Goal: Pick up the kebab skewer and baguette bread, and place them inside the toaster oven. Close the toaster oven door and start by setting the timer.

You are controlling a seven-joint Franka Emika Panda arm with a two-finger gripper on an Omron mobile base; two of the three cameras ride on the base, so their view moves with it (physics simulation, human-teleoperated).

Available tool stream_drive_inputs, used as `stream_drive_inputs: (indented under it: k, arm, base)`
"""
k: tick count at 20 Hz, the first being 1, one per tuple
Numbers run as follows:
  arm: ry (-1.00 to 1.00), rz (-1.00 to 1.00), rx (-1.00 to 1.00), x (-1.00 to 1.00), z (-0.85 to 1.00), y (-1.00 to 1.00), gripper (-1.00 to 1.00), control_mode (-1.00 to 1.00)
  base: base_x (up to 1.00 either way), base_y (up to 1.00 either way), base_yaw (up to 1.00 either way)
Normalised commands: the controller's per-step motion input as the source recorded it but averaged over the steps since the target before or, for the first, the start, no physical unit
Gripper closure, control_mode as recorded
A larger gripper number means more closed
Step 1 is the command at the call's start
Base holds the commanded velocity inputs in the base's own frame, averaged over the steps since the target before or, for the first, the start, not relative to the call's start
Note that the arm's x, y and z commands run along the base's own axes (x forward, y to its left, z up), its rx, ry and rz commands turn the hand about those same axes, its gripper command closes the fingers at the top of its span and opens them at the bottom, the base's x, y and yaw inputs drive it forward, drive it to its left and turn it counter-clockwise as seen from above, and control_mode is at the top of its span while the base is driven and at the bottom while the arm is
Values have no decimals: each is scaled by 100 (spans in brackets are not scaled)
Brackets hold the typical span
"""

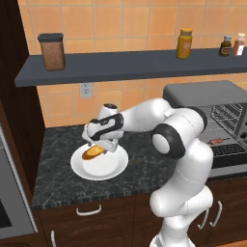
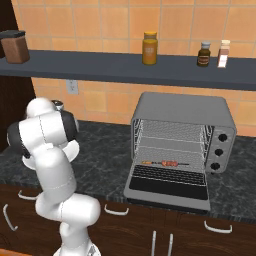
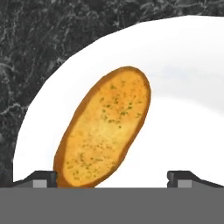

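Observation:
The baguette bread (image 1: 93, 152) lies on the left part of a white plate (image 1: 103, 169) on the dark counter. My gripper (image 1: 103, 146) hangs open just above it. In the hand view the loaf (image 3: 105, 131) lies slantwise on the plate (image 3: 183, 109), its lower end beside the left fingertip (image 3: 43, 178), and the gripper (image 3: 112, 177) has nothing in it. The kebab skewer (image 2: 162, 163) rests on the lower rack inside the toaster oven (image 2: 182, 107). The toaster oven door (image 2: 167, 187) is folded down flat. The left base view shows the skewer (image 1: 216, 141) and oven (image 1: 202, 91) at the right.
A dark shelf (image 1: 120, 67) runs above the counter, carrying a brown canister (image 1: 52, 50), a yellow jar (image 1: 184, 43) and small spice bottles (image 1: 225, 46). A wall outlet (image 1: 86, 89) sits behind the plate. The oven's three knobs (image 2: 218, 151) are on its right front.

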Motion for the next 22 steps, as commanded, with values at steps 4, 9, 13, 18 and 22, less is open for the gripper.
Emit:
stream_drive_inputs:
  k: [4,9,13,18,22]
  arm:
    - [0,0,0,26,-19,13,-100,-100]
    - [0,0,-2,15,-19,1,-100,-100]
    - [0,0,-3,8,-22,4,-100,-100]
    - [0,0,-2,11,-15,7,-100,-100]
    - [0,0,-1,8,-21,14,-100,-100]
  base:
    - [0,0,0]
    - [0,0,0]
    - [0,0,0]
    - [0,0,0]
    - [0,0,0]
